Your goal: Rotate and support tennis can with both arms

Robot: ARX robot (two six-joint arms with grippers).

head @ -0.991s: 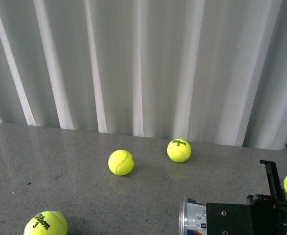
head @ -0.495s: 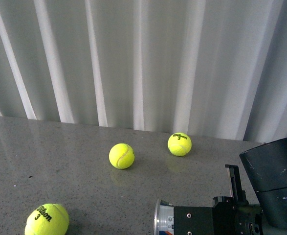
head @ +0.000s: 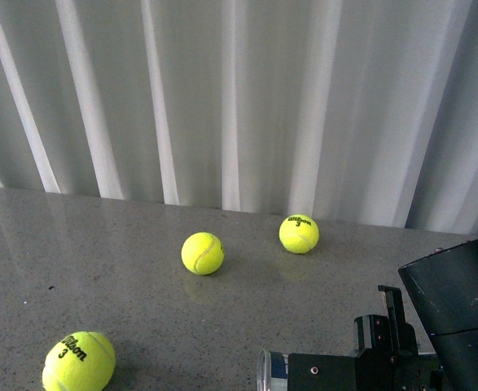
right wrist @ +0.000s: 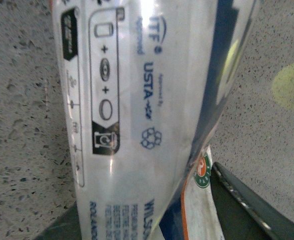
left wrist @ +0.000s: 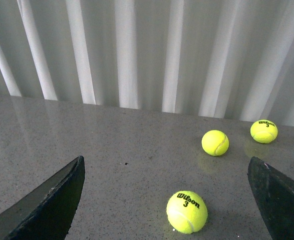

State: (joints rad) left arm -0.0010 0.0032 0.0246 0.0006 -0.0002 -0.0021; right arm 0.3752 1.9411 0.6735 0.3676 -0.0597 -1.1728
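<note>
Finds the tennis can (head: 273,373) on its side, low over the near right part of the table (head: 141,309), rim end pointing left. Notes the right gripper (right wrist: 149,216) clamped across its label, a finger on each side. Records the left gripper (left wrist: 165,159) spread wide, holding nothing, with three yellow balls (head: 202,252) lying well apart on the table ahead.

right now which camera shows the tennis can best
The right wrist view: the tennis can fills the frame close up, with its label print readable. The front view shows only one end at the bottom edge. The left wrist view shows none of it.
</note>
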